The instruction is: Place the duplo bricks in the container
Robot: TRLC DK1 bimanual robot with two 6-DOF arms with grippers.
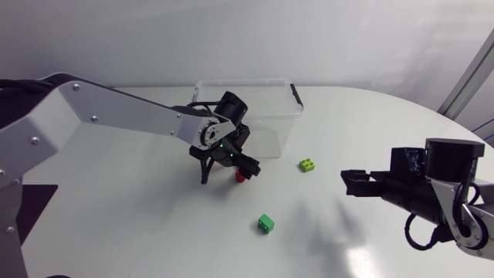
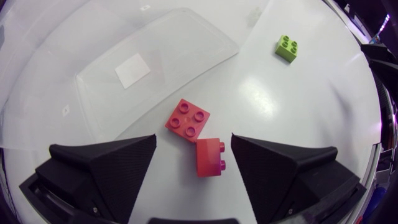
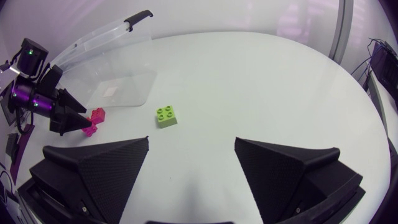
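Wedge fingers of the left gripper (image 2: 194, 142) are standing wide apart, hanging low over the table (image 2: 298, 106) and clamping nothing. Between them a red brick (image 2: 210, 158) is lying tipped on its side, close to one finger but, as far as I can tell, touched by neither. Just ahead, a second red brick (image 2: 188, 118) is sitting studs up, its corner touching the tipped one. Beyond both, the clear container (image 2: 186, 50) is standing open, with no brick showing inside. Farther off, a lime brick (image 2: 286, 48) is lying alone, and a green brick (image 1: 266, 223) is sitting well apart from everything, nearer the table's front. The right gripper (image 1: 345, 182) is hovering at its own side, fingers likewise spread and empty.

Judging from this, the task is only beginning, and the left arm is working on the first pick. The next move is calling for closing squarely on the tipped brick without nudging its neighbour, then lifting it high enough to clear the container's wall.
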